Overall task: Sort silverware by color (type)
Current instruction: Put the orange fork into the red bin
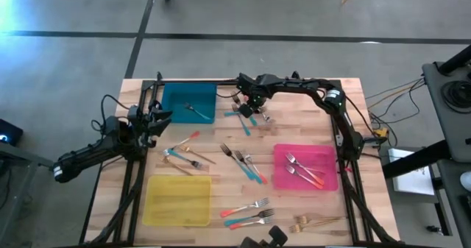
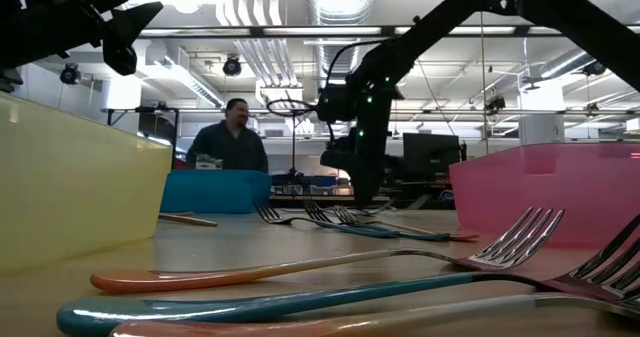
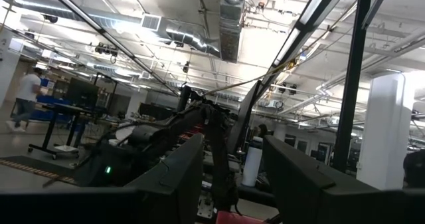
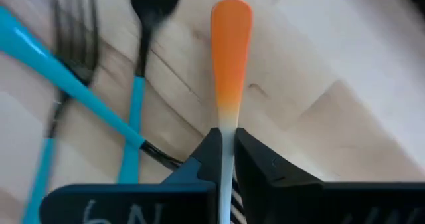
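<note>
tool [image 4: 227, 159] of right arm pinches coral-handled fork [image 4: 230, 51] — bare wood beyond its tip

text: none legible — right gripper [image 4: 226, 159] | pale marks at its base — unreadable

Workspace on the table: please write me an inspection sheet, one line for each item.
Surface: wooden table, light planks.
Job's things: forks scattered mid-table; one fork in the teal tray, several in the pink tray, yellow tray holds none; gold forks near the front edge.
Clutter: nothing seen.
Grippers: right gripper shut on a coral-handled fork near the teal tray; left gripper open, raised at the table's left.
Cables: wires on the floor at the right.
Surroundings: person behind the table.
</note>
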Controlling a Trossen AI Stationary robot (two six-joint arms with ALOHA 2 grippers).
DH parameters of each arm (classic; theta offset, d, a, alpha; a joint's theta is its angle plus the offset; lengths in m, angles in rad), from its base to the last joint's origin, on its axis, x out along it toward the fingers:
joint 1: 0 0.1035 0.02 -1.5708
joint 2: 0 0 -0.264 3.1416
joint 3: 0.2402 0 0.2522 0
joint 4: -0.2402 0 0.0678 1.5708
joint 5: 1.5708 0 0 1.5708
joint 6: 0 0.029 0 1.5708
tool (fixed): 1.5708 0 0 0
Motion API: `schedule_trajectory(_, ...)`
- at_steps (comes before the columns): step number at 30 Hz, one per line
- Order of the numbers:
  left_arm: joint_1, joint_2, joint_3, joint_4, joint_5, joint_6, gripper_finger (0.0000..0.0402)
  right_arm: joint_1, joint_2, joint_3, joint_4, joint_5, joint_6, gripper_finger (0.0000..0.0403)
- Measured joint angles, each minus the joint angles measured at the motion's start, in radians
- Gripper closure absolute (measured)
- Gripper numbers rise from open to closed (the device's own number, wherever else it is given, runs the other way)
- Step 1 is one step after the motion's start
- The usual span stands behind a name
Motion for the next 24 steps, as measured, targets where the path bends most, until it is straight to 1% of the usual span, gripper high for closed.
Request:
schedule_trajectory(4, 0.0, 0.0, 0.0, 0.0, 0.0, 0.0, 0.026, 0.002, -0.056, 0.001, -0.005, -0.015, -0.009, 0.0388)
schedule_trajectory(9, 0.0, 0.0, 0.0, 0.0, 0.0, 0.0, 0.026, 0.024, -0.133, 0.001, -0.026, -0.12, -0.018, 0.0388)
schedule_trajectory(10, 0.0, 0.0, 0.0, 0.0, 0.0, 0.0, 0.026, 0.034, -0.151, 0.002, -0.037, -0.127, -0.019, 0.0387)
schedule_trajectory(13, 0.0, 0.0, 0.0, 0.0, 0.0, 0.0, 0.026, 0.069, -0.196, 0.002, -0.059, -0.111, -0.022, 0.0387)
schedule_trajectory(17, 0.0, 0.0, 0.0, 0.0, 0.0, 0.0, 0.026, 0.096, -0.226, 0.002, -0.055, -0.097, -0.021, 0.0386)
schedule_trajectory(20, 0.0, 0.0, 0.0, 0.0, 0.0, 0.0, 0.026, 0.098, -0.223, 0.0, -0.055, -0.096, -0.023, 0.0386)
schedule_trajectory(24, 0.0, 0.0, 0.0, 0.0, 0.0, 0.0, 0.026, 0.098, -0.184, -0.007, -0.062, -0.096, -0.033, 0.0385)
